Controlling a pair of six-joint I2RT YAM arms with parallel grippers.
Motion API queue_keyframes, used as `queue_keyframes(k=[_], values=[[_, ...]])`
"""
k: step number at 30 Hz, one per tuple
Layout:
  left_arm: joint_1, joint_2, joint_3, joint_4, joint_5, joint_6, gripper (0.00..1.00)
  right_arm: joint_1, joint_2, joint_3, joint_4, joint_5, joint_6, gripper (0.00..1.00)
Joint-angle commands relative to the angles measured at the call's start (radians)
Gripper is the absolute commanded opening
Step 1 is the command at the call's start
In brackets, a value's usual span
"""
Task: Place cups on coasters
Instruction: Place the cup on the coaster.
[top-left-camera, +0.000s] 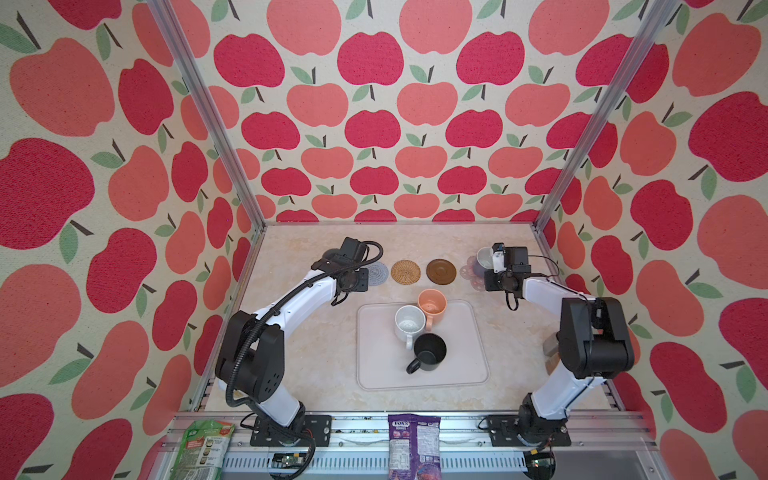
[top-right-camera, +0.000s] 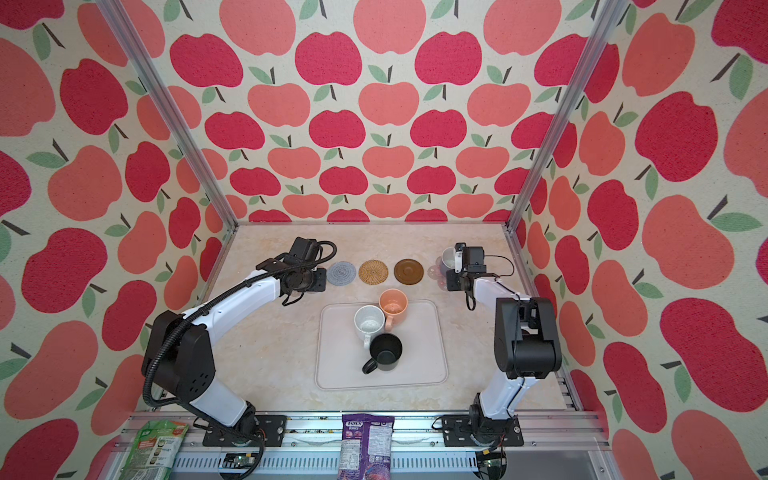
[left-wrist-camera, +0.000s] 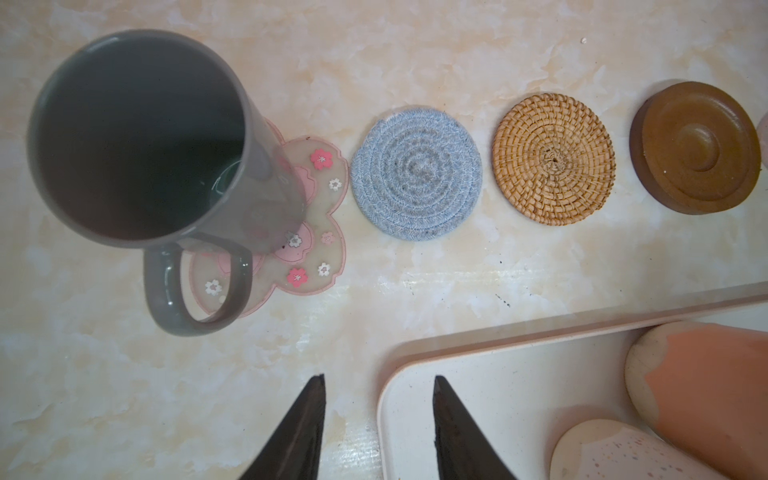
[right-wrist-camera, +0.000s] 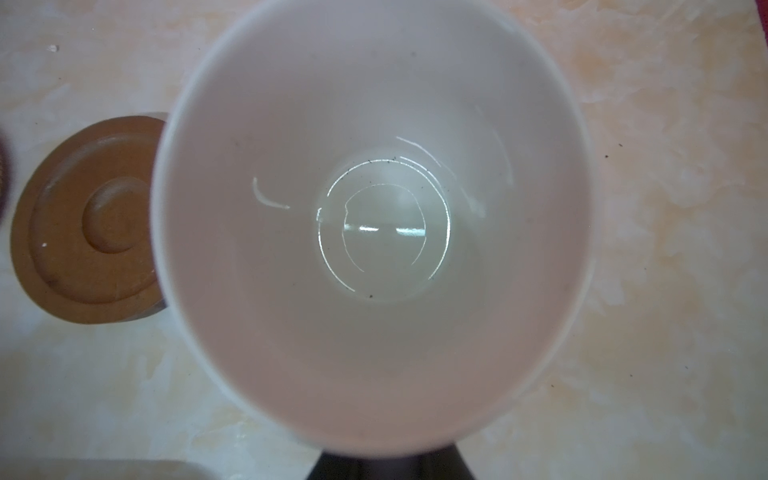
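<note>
Right hand (top-left-camera: 496, 260) pinches the white-lined cup (top-left-camera: 483, 255) at the far-right flower coaster (top-left-camera: 468, 267); next, settle it squarely, then release; left hand (left-wrist-camera: 379, 382) stands spread, empty

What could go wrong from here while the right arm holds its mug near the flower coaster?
1. The mug in the right pincer hides the pink flower coaster from the wrist view; it may land off-centre.
2. The dark brown coaster lies close; the mug could nudge it.
3. The white mug, peach mug and black mug crowd together on the tray; picking one may knock another.
</note>
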Motion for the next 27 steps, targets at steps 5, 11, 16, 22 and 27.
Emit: queue_keyframes(k=[5,11,16,22,27], values=[[-0.006,0.019,0.036,-0.027,0.000,-0.007,0.45,0.000,0.003,0.047,0.010,0.016,-0.001,0.00],[-0.006,0.017,0.036,-0.030,-0.001,-0.005,0.45,0.000,0.007,0.058,0.005,0.021,0.001,0.00],[-0.006,0.016,0.032,-0.026,-0.001,-0.005,0.45,0.000,0.011,0.071,-0.020,0.025,0.014,0.02],[-0.006,0.018,0.028,-0.025,0.000,-0.010,0.45,-0.001,0.022,0.079,-0.045,0.036,0.017,0.06],[-0.006,0.017,0.028,-0.025,-0.001,-0.010,0.45,-0.001,0.020,0.071,-0.046,0.037,0.021,0.09]])
